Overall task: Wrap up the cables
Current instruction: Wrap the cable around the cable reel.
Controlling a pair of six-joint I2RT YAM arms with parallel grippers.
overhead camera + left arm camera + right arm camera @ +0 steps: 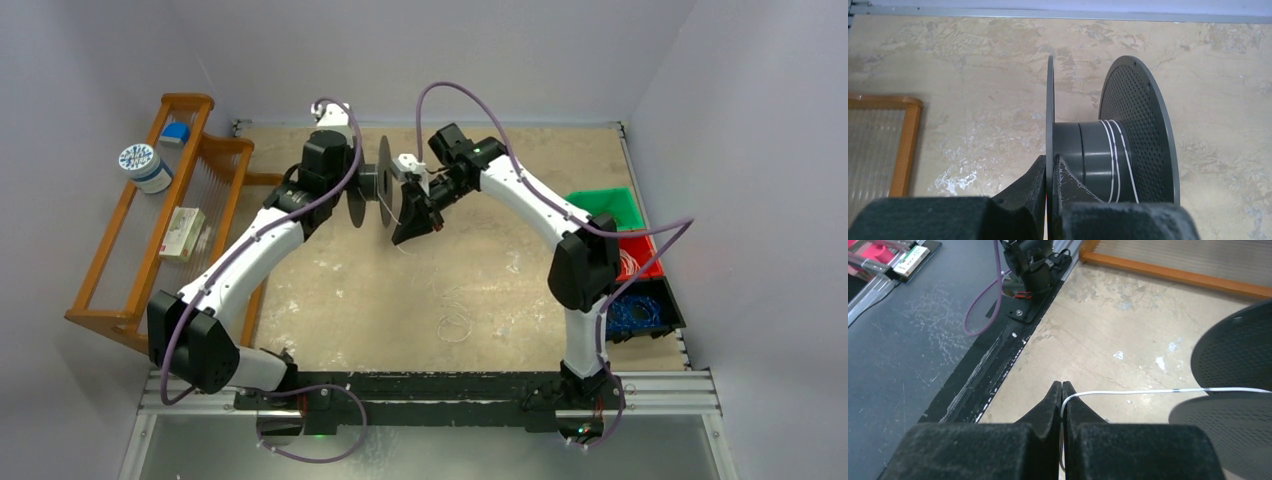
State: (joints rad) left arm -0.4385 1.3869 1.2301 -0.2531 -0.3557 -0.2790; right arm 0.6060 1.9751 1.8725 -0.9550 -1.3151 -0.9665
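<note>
Cable (455, 325), thin and whitish, lies in loose loops on the tan table (520, 300), a little beyond the arms' bases. To the right of the right arm stands a row of bins: a black bin (672, 300) holding a blue wire tangle (635, 314), then a red bin (648, 262), then a green bin (605, 203).

Farther in, above the middle of the table, the right gripper (1062, 389) has its fingers pressed together on the cable. In the right wrist view the strand comes out between the tips and runs taut to the right, toward the spool (1083, 147).

The left gripper (1049, 164) pinches the spool's thin plain flange edge-on, one finger on each face. The spool hangs with its axis level, and a few white turns of cable sit on the grey hub against the perforated flange.

At the table's left edge a wooden rack (180, 101) carries a small box (182, 232), a white tub (145, 166) and a blue object (176, 131).
</note>
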